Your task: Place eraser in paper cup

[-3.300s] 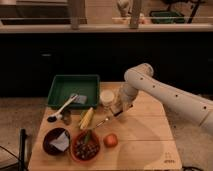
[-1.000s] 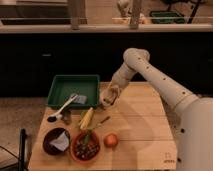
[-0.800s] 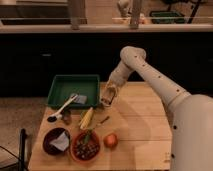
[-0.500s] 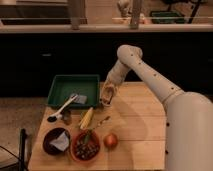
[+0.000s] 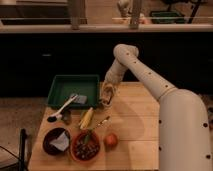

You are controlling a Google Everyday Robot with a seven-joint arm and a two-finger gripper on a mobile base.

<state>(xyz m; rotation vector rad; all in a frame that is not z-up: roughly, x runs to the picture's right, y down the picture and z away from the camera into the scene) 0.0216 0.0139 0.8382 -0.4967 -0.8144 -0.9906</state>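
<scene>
My gripper (image 5: 106, 95) hangs at the end of the white arm that reaches in from the right. It sits low over the back of the wooden table (image 5: 135, 125), just right of the green tray (image 5: 70, 86). It stands where the paper cup was and covers it, so I cannot tell the cup apart from the gripper. The eraser is not visible on the table. I cannot tell whether it is in the gripper.
A grey square (image 5: 80, 99) and a white spoon (image 5: 63, 107) lie at the tray's front. In front of the tray are a yellow corn cob (image 5: 86, 118), a tomato (image 5: 111, 140), a red bowl of food (image 5: 87, 146) and a dark bowl with a white napkin (image 5: 57, 141).
The arm has swung left. The gripper has moved from right of the paper cup to directly over it and now covers it.
</scene>
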